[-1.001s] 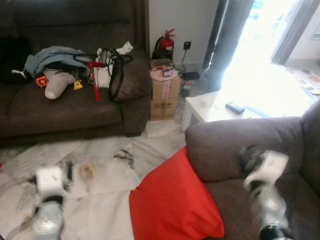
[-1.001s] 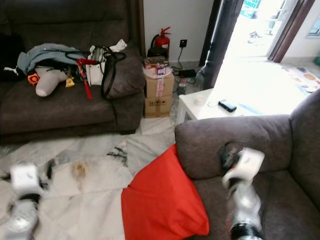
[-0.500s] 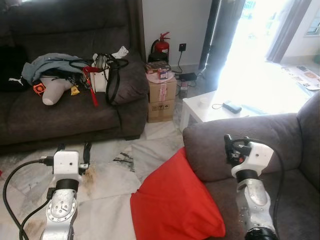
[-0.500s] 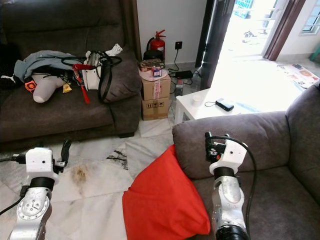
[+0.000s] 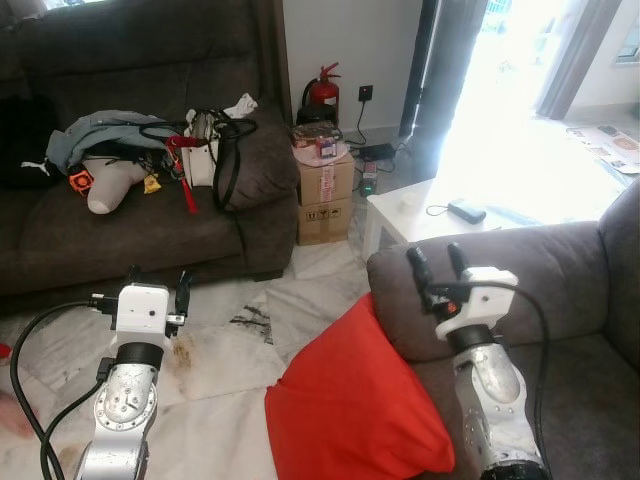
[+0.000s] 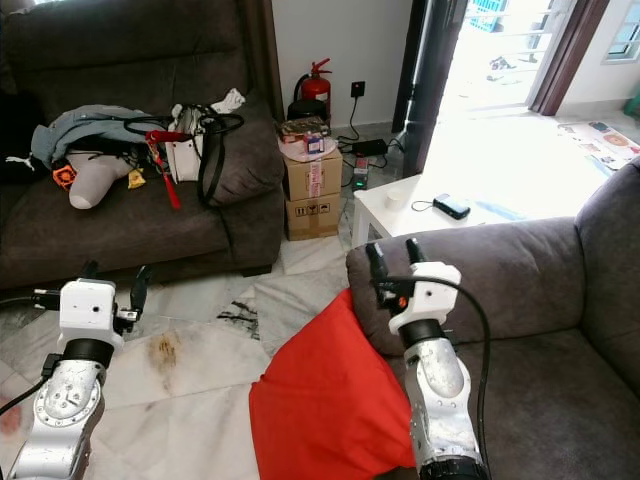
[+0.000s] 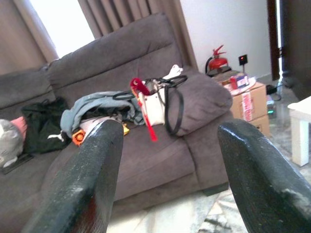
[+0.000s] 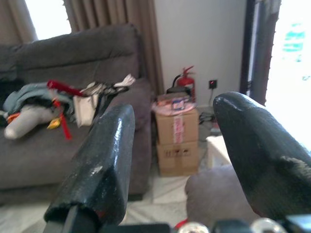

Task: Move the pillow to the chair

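Two silver, rounded metal arms rise from the bottom of the frame, lower left and lower right. Each ends in a white boxy wrist block carrying a gripper: the left gripper (image 5: 156,282) and the right gripper (image 5: 434,263), both with two long black fingers. Black cables loop beside each arm.

Daylight floods in through the open doorway (image 5: 520,80), blowing out the floor there and washing over the white bench (image 5: 430,215). The dark sofa (image 5: 120,210) sits dimmer. Both head views are sharp; up close, the wrist views' black fingers (image 8: 104,160) blur.
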Tool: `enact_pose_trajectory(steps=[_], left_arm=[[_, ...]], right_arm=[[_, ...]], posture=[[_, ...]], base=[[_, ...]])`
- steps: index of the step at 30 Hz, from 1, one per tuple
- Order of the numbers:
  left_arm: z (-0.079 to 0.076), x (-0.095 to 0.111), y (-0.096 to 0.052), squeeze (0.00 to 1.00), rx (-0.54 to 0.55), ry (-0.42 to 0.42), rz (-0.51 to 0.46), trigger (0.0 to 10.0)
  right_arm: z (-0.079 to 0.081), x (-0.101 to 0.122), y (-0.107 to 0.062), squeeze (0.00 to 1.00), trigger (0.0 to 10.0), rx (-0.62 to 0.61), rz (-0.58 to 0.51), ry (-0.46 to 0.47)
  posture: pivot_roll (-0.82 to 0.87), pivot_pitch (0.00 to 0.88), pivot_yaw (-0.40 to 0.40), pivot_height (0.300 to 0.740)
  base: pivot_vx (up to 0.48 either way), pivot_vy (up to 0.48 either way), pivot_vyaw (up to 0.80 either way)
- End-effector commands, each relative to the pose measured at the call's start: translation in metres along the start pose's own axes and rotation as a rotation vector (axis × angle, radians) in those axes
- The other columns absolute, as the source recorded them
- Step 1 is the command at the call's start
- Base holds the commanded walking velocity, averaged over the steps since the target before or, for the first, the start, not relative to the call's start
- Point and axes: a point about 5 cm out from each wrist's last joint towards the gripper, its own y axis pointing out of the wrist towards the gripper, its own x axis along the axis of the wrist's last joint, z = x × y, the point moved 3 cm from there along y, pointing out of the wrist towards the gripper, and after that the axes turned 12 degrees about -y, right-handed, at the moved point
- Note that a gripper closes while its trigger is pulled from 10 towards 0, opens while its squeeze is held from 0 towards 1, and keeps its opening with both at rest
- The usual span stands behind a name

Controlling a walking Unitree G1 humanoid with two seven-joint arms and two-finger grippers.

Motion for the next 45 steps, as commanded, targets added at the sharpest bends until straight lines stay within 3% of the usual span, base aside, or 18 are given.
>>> enact_pose_trajectory(steps=[1, 7, 14, 20, 28, 30, 35, 45], left_arm=[[-0.004, 0.002, 0.000, 0.00, -0.010, 0.012, 0.000, 10.0], [-0.018, -0.001, 0.014, 0.00, -0.051, -0.027, 0.014, 10.0], [-0.034, 0.008, 0.036, 0.00, -0.075, -0.063, -0.008, 10.0], [-0.023, 0.006, 0.031, 0.00, -0.040, -0.060, -0.009, 10.0], [-0.012, 0.004, 0.023, 0.00, -0.012, -0.063, -0.006, 10.0], [-0.012, 0.007, 0.022, 0.00, 0.017, -0.118, -0.008, 10.0], [-0.012, 0.005, 0.013, 0.00, 0.009, -0.112, 0.007, 10.0], [-0.015, 0.004, 0.013, 0.00, -0.041, -0.131, 0.016, 10.0]], right_arm=[[0.003, 0.004, 0.001, 0.00, 10.0, 0.021, -0.004, 0.000], [0.005, 0.013, 0.007, 0.00, 10.0, 0.049, -0.026, -0.007], [-0.030, 0.024, 0.017, 0.00, 10.0, -0.036, -0.044, -0.048], [-0.037, 0.022, 0.015, 0.00, 10.0, -0.065, -0.031, -0.045], [-0.028, 0.009, 0.013, 0.00, 10.0, -0.087, 0.010, 0.007], [-0.027, 0.008, 0.013, 0.00, 10.0, -0.075, 0.018, 0.014], [-0.024, 0.006, 0.013, 0.00, 10.0, -0.073, 0.023, 0.027], [-0.018, 0.008, 0.016, 0.00, 10.0, -0.042, 0.024, 0.042]], posture=[[0.04, 0.000, 0.047, 0.740], [-0.02, 0.000, 0.050, 0.740], [-0.05, 0.000, 0.038, 0.740], [-0.03, 0.000, 0.040, 0.740], [-0.02, 0.000, 0.034, 0.740], [-0.01, 0.000, 0.029, 0.740], [0.01, 0.000, 0.030, 0.740], [0.03, 0.000, -0.007, 0.740]], base=[[0.000, 0.000, 0.00], [0.000, 0.000, 0.00], [0.000, 0.000, 0.00], [0.000, 0.000, 0.00], [0.000, 0.000, 0.00], [0.000, 0.000, 0.00], [0.000, 0.000, 0.00], [0.000, 0.000, 0.00]])
